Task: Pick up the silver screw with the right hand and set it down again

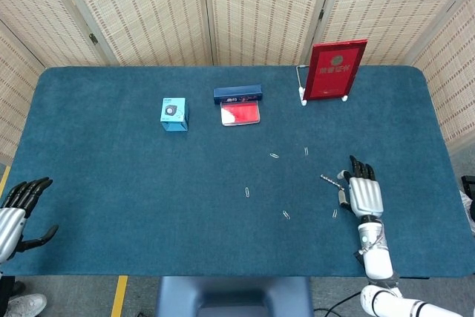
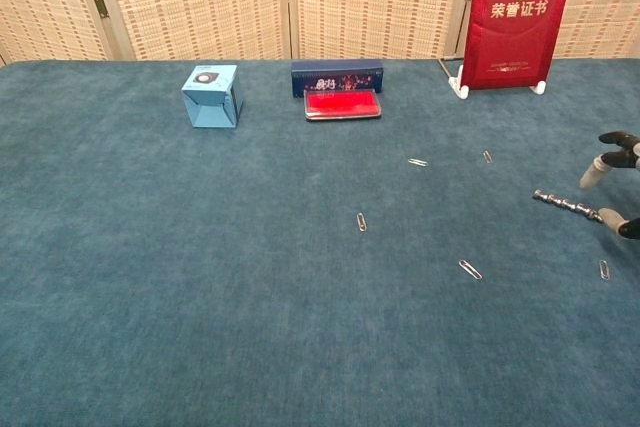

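The silver screw [image 1: 331, 180] lies flat on the blue table cloth, right of centre; the chest view shows the screw [image 2: 566, 205] near the right edge. My right hand [image 1: 363, 194] hovers just right of it, palm down and fingers spread, holding nothing. At the chest view's right edge only its fingertips [image 2: 600, 169] show, one above the screw's right end and one right by that end. My left hand [image 1: 18, 211] hovers with fingers apart and nothing in it at the table's near left corner.
A red certificate [image 1: 337, 69] stands on a holder at the back right. A dark blue box [image 1: 238, 93] with a red pad [image 1: 240, 113] and a light blue box [image 1: 174, 113] sit at the back centre. Several paper clips [image 1: 274, 156] are scattered around the screw.
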